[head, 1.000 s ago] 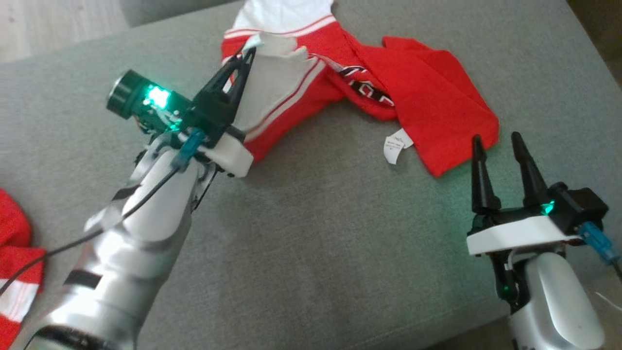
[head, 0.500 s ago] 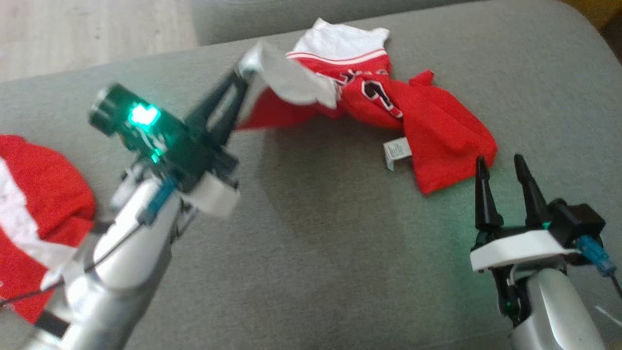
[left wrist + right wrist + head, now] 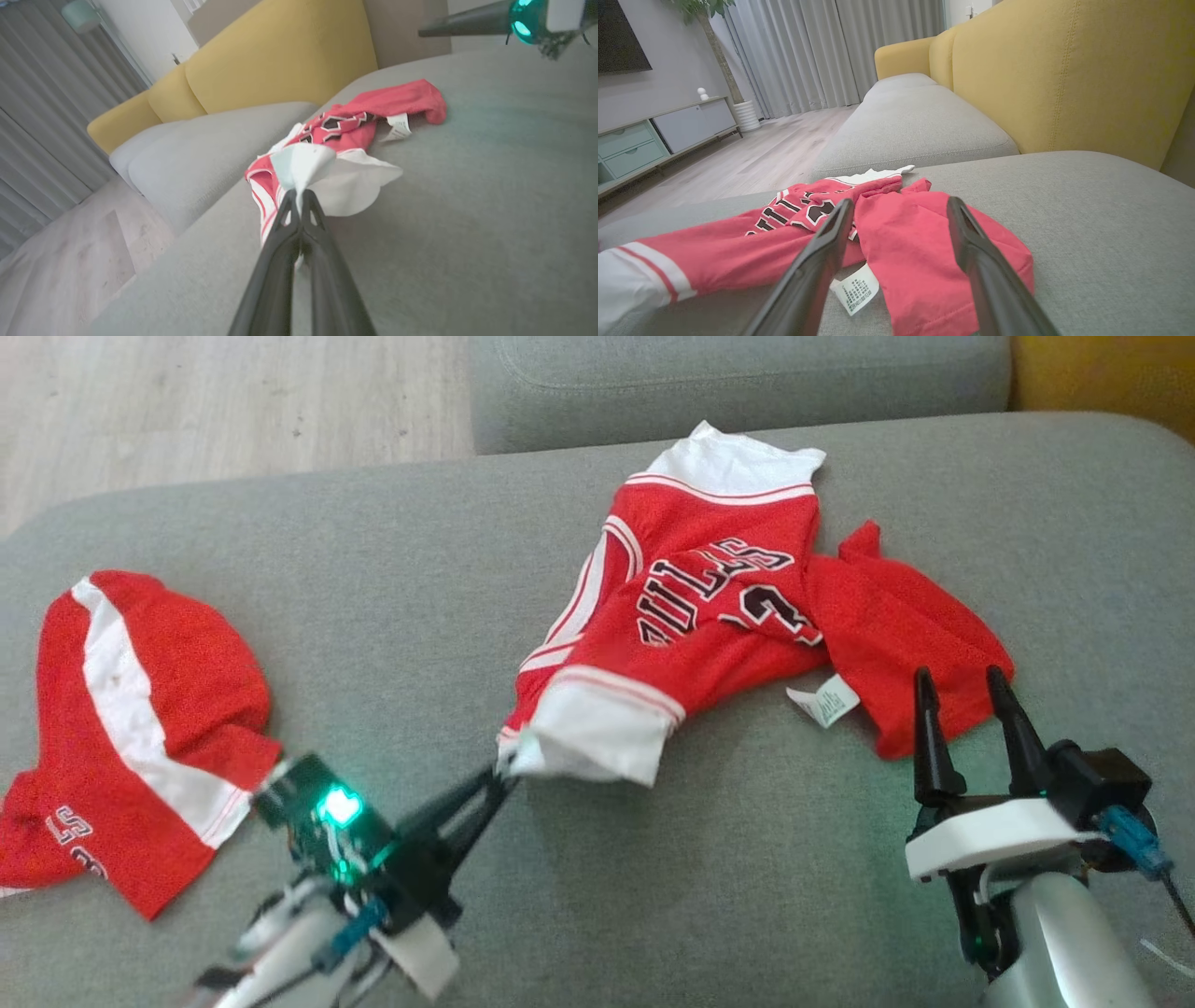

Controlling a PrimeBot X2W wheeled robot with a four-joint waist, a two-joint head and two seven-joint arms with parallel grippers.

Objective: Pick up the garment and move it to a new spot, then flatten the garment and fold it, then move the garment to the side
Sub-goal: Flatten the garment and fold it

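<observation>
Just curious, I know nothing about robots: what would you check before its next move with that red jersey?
1. Left gripper shut on the jersey, at its white edge: ok.
2. Right gripper open, ready to grab: ok.
3. Right gripper touching the cloth: cannot tell.
4. Jersey lying flat: not ok, bunched and twisted.
5. Other red garment lying apart from the jersey: ok.
</observation>
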